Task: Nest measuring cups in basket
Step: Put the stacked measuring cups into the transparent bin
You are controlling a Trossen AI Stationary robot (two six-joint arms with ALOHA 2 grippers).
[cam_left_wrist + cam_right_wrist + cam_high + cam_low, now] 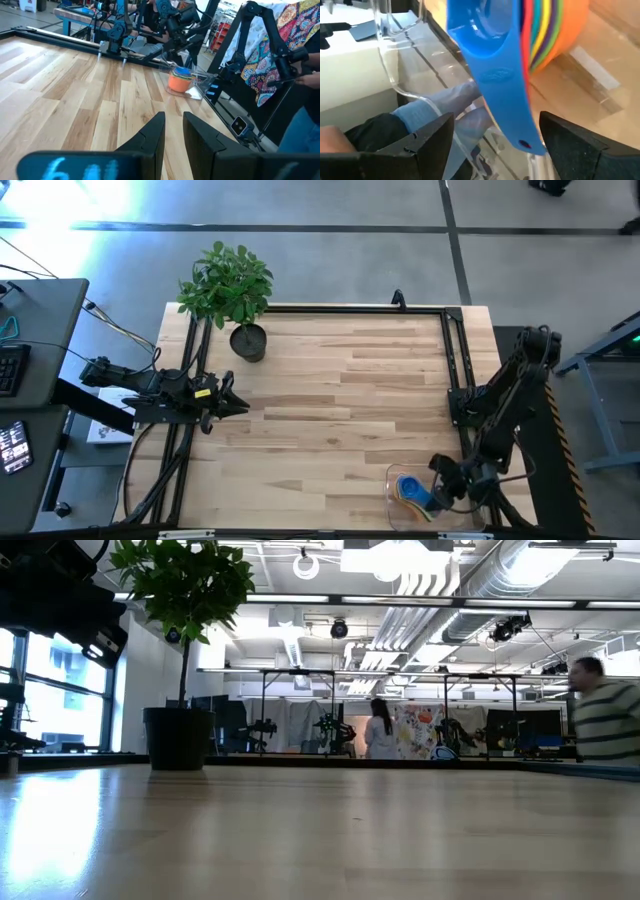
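Observation:
The measuring cups (412, 490) lie nested in one stack inside the clear basket (390, 480) at the table's near right corner. A blue cup (490, 45) is innermost and an orange one (560, 25) outermost. My right gripper (441, 484) hangs over the basket, slanting down, and is open. In the right wrist view the blue cup's handle (512, 100) reaches into the gap between the fingers (427, 137) without touching either. My left gripper (173, 131) waits level above the table's left side, narrowly open with nothing in it. From there the orange cup (178, 80) shows through the basket wall (202, 82).
A potted plant (230, 290) in a dark pot (248, 342) stands at the far left of the table and shows in the low view (180, 735). A black frame rail (350, 308) runs along the far edge. People show in the room beyond the table.

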